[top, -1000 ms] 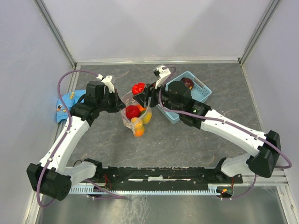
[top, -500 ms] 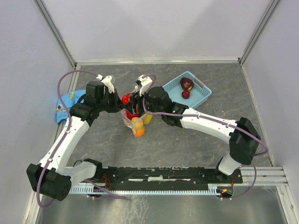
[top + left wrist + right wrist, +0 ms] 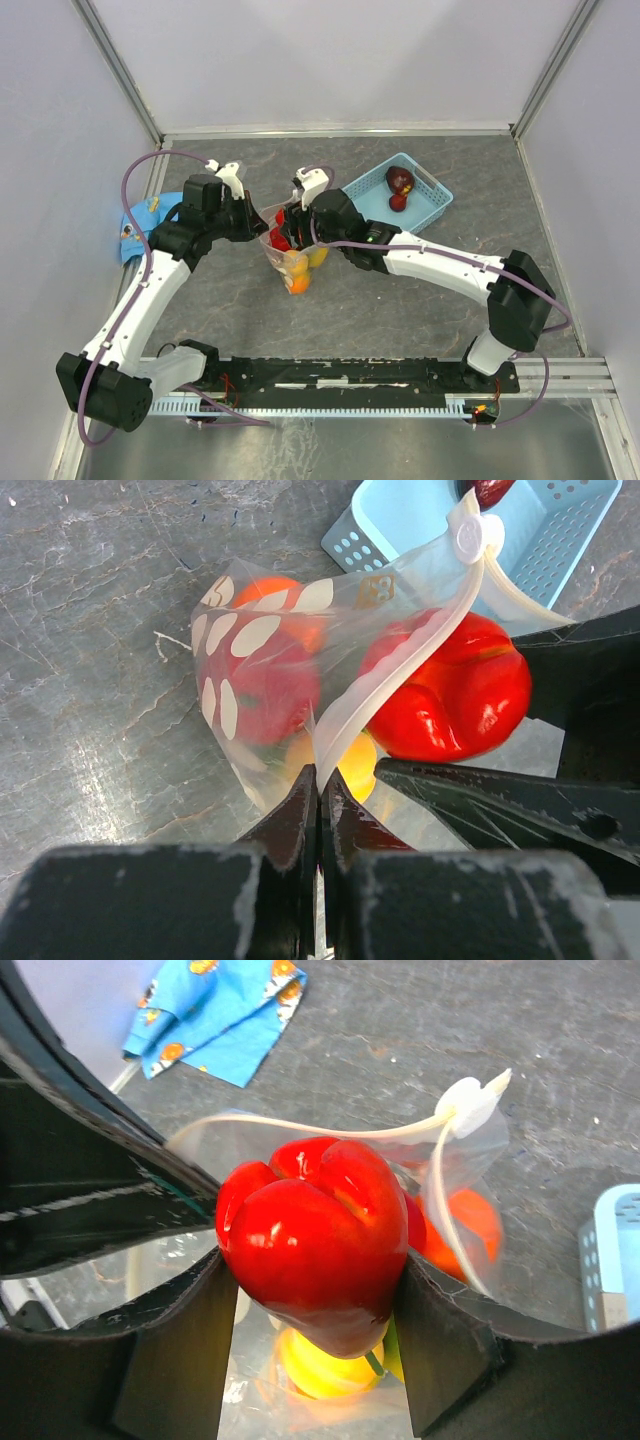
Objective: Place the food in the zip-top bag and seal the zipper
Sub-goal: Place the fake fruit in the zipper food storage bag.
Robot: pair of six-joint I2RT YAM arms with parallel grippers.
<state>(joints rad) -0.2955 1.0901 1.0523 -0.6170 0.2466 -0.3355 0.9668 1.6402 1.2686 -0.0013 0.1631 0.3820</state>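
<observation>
Five-ish pcs of food (image 3: 265, 685) seen inside zip-top bag (image 3: 255, 630), centre of top view, on counter (image 3: 400, 300). Left pincer (image 3: 320, 785) clenched on bag's mouth edge, holding it up. Right pincer (image 3: 310, 1260) grasping red pepper (image 3: 300, 1210) at open mouth, not yet let go. Two pcs left to fetch from blue basket (image 3: 430, 173), upper right. Zipper (image 3: 400, 650) unsealed. Prob. past halfway.
</observation>
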